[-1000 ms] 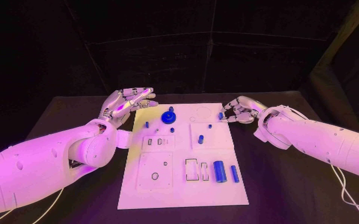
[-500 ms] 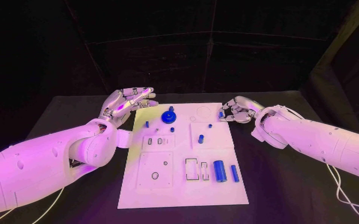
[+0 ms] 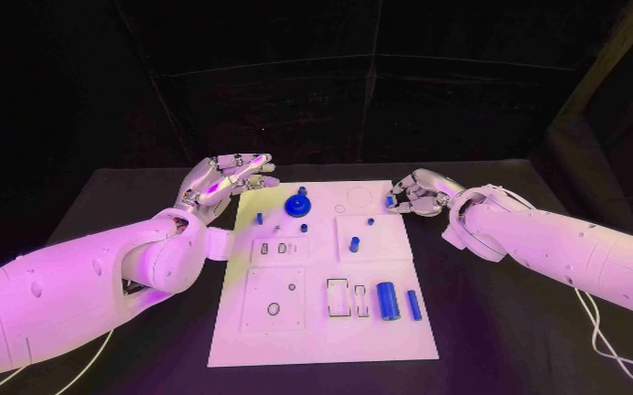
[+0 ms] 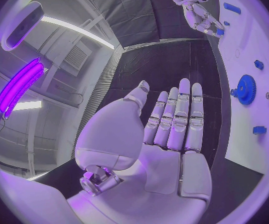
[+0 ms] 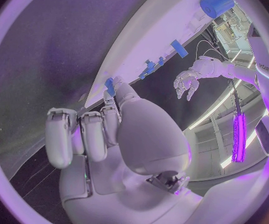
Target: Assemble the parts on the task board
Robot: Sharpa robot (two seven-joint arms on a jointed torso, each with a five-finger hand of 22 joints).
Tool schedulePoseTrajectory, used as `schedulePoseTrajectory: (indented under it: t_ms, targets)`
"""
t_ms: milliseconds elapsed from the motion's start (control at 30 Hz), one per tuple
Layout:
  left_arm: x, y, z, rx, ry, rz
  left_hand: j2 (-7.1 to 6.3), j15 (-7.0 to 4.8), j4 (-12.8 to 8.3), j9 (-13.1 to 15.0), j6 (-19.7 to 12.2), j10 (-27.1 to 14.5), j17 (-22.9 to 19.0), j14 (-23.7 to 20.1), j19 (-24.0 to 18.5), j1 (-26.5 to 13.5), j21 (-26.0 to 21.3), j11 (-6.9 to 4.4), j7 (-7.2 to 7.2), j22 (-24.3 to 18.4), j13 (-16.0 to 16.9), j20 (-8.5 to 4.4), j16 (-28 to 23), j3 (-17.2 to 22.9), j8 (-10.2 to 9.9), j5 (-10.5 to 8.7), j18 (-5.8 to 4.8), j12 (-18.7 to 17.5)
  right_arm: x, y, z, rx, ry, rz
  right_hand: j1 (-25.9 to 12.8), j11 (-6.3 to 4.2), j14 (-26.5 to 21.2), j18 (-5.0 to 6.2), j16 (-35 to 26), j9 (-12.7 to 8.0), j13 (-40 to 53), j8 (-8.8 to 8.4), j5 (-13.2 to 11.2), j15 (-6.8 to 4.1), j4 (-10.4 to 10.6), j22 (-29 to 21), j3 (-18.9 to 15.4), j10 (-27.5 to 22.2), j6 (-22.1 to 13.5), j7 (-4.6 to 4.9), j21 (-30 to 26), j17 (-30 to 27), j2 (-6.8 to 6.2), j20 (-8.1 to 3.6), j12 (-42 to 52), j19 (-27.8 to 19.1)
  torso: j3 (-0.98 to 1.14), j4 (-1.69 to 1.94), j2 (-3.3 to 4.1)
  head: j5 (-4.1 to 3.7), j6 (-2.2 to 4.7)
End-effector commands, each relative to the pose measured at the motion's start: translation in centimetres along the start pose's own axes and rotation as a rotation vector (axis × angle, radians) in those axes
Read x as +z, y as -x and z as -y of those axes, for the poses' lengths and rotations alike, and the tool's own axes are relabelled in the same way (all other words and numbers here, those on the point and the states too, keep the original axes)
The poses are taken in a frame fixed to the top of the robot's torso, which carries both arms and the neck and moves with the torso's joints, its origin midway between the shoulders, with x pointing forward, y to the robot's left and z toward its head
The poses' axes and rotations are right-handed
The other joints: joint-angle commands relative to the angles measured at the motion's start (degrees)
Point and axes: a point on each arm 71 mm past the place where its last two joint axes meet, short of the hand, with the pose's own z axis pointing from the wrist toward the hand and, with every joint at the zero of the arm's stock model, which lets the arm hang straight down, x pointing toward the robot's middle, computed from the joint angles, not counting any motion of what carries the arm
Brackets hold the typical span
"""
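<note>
Here my left hand point(image 3: 227, 181) hovered flat, fingers point(image 4: 178, 117) spread and grasping nothing, at nine o'clock of the blue gear point(image 3: 298, 204) standing on the task board point(image 3: 323, 322). My right hand point(image 3: 415, 194) pinched a small blue part point(image 3: 391, 201) at the board's two-o'clock edge, other fingers curled.

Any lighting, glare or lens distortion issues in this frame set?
Head view: purple-pink cast, task board unevenly lit, yellowish at its left, black backdrop, no glare. Left wrist view: fisheye bends the board edge; bright ceiling strips flare above the left robot hand. Right wrist view: same curvature, right robot hand looms large.
</note>
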Motion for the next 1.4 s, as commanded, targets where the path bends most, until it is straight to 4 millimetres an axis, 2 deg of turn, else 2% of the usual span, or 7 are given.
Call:
schedulePoseTrajectory:
  t_ms: [33,433,567,933,1067,1300,1400]
  targets:
    - [0.1,-0.2,0.1,-0.008,-0.003,-0.013,0.39,0.32,-0.3,0.0,0.2,0.1,0.1,0.3,0.3,-0.1,-0.3,0.12,0.34,0.0,-0.1,-0.06,-0.2,0.0,-0.3,0.26,0.90,-0.2,0.1,0.0,-0.2,0.004,0.011,-0.002,-0.1,-0.94,4.4,-1.06,0.1,0.2,-2.8,0.37,-0.3,-0.57,-0.1,8.6,0.7,1.1,0.9,-0.33,0.2,8.0,0.58,-0.56,0.4,0.9,0.00,-0.06,-0.01,-0.01,-0.08]
    - [0.0,-0.1,0.1,-0.007,-0.002,-0.012,0.48,0.32,-0.4,0.0,0.2,0.1,0.1,0.3,0.3,0.0,-0.3,0.12,0.35,-0.1,-0.1,-0.06,-0.3,0.1,-0.3,0.26,0.90,-0.2,-0.2,0.4,-0.5,0.015,0.014,0.061,-1.0,-1.60,4.5,-1.23,0.3,0.2,-2.2,0.67,0.1,-1.19,-0.8,9.3,2.5,1.7,2.8,-1.07,0.5,8.5,0.88,-1.19,1.0,1.5,0.00,-0.05,-0.07,0.15,-0.04]
    - [-0.1,0.1,0.2,-0.005,-0.002,-0.009,0.51,0.32,-0.4,-0.1,0.2,0.1,0.1,0.3,0.3,0.0,-0.3,0.12,0.35,-0.1,-0.1,-0.06,-0.3,0.1,-0.3,0.26,0.90,-0.3,-0.6,0.4,-1.4,0.035,0.008,0.079,-1.4,-1.68,4.5,-1.21,0.3,0.2,-2.2,0.61,0.4,-1.25,-0.8,9.2,2.9,1.7,3.0,-1.15,0.5,8.5,0.89,-1.28,1.0,1.4,-0.06,-0.05,-0.10,0.26,0.33]
    - [-0.1,0.4,0.2,0.000,-0.002,-0.001,0.56,0.32,-0.4,0.0,0.2,0.1,0.1,0.3,0.3,0.1,-0.3,0.12,0.34,-0.1,-0.1,-0.07,-0.3,0.1,-0.3,0.27,0.90,-0.3,-0.8,-0.8,-7.7,0.051,0.021,0.064,-2.0,-1.77,4.5,-1.18,0.3,0.1,-2.2,0.52,0.4,-1.30,-0.8,9.1,3.2,1.7,3.2,-1.25,0.4,8.4,0.76,-1.36,0.9,1.3,-0.47,0.17,-0.78,0.40,0.16]
    - [0.1,0.6,0.1,0.003,-0.003,0.003,0.61,0.31,-0.5,0.0,0.2,0.2,0.1,0.3,0.3,0.1,-0.3,0.10,0.31,-0.1,0.0,-0.07,-0.3,0.2,-0.3,0.27,0.90,-0.3,-0.2,-1.9,-10.2,0.032,0.028,0.049,-2.1,-1.82,4.5,-1.18,0.3,0.2,-2.2,0.53,0.5,-1.34,-0.8,9.1,3.4,1.7,3.3,-1.31,0.4,8.3,0.75,-1.39,0.9,1.3,-0.78,0.32,-1.22,0.82,-0.39]
    - [0.3,0.8,0.0,0.006,-0.003,0.010,0.61,0.31,-0.5,0.0,0.2,0.2,0.1,0.3,0.3,0.1,-0.3,0.10,0.31,-0.1,0.0,-0.07,-0.3,0.2,-0.3,0.27,0.90,-0.3,1.1,-4.0,-13.5,-0.006,0.049,0.011,-2.5,-1.87,4.5,-1.18,0.2,0.2,-2.3,0.51,0.5,-1.39,-0.9,9.1,3.6,1.7,3.4,-1.35,0.4,8.2,0.54,-1.44,0.8,1.3,-1.07,0.49,-1.58,2.18,-1.46]
    - [0.4,0.8,0.0,0.006,-0.003,0.011,0.67,0.30,-0.5,0.0,0.2,0.2,0.1,0.3,0.4,0.2,-0.3,0.08,0.28,-0.1,0.0,-0.08,-0.4,0.2,-0.3,0.26,0.91,-0.3,1.6,-4.9,-14.8,-0.036,0.071,0.000,-2.5,-1.87,4.5,-1.18,0.2,0.2,-2.3,0.50,0.5,-1.39,-0.9,9.1,3.6,1.6,3.4,-1.36,0.4,8.2,0.54,-1.44,0.7,1.3,-1.17,0.60,-1.58,2.35,-1.73]
